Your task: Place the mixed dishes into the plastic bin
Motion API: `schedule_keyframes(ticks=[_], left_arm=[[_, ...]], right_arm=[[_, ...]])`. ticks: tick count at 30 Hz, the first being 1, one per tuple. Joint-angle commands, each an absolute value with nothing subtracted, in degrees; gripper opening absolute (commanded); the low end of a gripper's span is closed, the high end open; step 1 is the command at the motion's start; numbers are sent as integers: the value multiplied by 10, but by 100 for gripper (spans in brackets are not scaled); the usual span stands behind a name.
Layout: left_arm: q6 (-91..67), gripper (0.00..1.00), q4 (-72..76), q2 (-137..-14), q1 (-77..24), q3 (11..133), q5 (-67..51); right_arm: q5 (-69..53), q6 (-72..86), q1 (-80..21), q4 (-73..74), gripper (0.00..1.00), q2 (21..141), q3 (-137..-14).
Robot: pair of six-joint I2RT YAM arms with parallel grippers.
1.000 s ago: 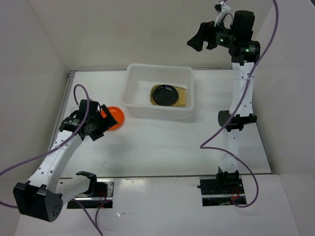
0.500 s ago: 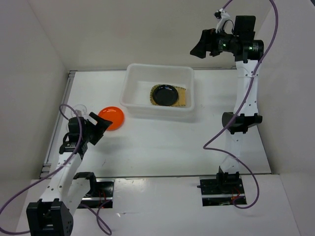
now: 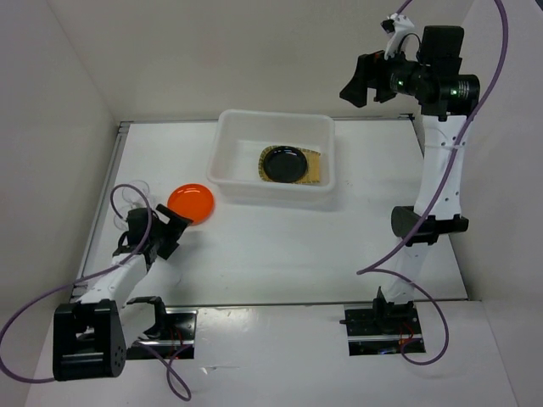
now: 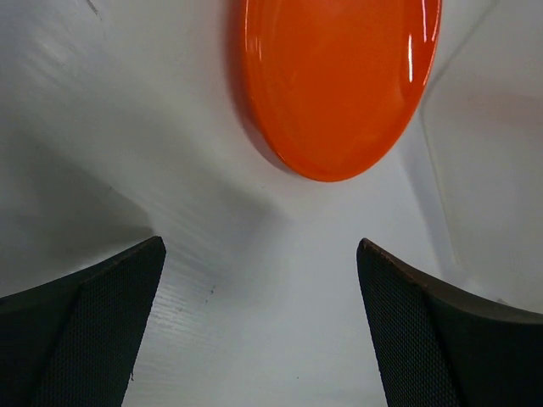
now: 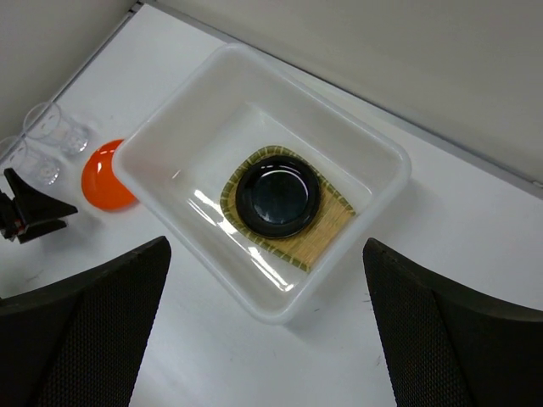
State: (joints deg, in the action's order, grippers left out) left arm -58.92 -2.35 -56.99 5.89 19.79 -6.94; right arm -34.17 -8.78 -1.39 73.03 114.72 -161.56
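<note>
My left claw is spread wide and holds nothing. It sits low over the counter, aimed at the orange plate.

Orange plate: small, round, glossy, with a shallow raised rim. It lies flat on the counter just ahead of the left fingertips, not touching them. It is outside the bin, close beside the bin's near-left corner.

Two clear cups stand upright on the counter just left of the orange plate, close together.

My right claw is also spread and empty. It is raised high above the counter's far right and looks down at the bin.

Bin: large, translucent white, rectangular, with rounded corners and a rim. It stands at the far middle of the counter.

Contents: a tan woven tray with one rounded end lies flat on the bin floor. A small glossy black plate rests on top of the tray, toward its rounded end.
</note>
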Motion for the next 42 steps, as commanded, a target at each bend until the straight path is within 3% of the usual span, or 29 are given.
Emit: schedule_keyframes(ticks=[1,13,20,22,25,26,27,29,33,39,42], left_arm=[[-601,100,49,-598,62,204,-49],[-596,97,120,-754,62,242,-54],[-591,83,143,-788,52,269,-54],[-584,82,143,-802,46,279,-49],[-578,72,138,-816,46,286,-44],[-578,63,138,-817,40,292,-44],[-578,42,138,-823,40,292,-44],[-578,29,131,-828,40,304,-39],[-578,22,126,-833,35,309,-33],[-578,0,70,-838,30,330,-15],[-584,0,12,-799,19,353,15]], right_arm=[[-321,-101,-15,741,99,1106,-1603],[-292,-101,-10,741,99,1069,-1572],[-273,-106,-10,741,99,1056,-1562],[-266,-106,-10,741,99,1050,-1557],[-261,-106,-10,741,99,1050,-1557],[-261,-106,-10,741,99,1050,-1557],[-261,-106,-10,741,99,1045,-1557],[-261,-106,-10,741,99,1045,-1550],[-256,-106,-10,741,99,1039,-1544],[-256,-106,-10,741,99,1034,-1539],[-256,-101,-10,741,99,1034,-1539]])
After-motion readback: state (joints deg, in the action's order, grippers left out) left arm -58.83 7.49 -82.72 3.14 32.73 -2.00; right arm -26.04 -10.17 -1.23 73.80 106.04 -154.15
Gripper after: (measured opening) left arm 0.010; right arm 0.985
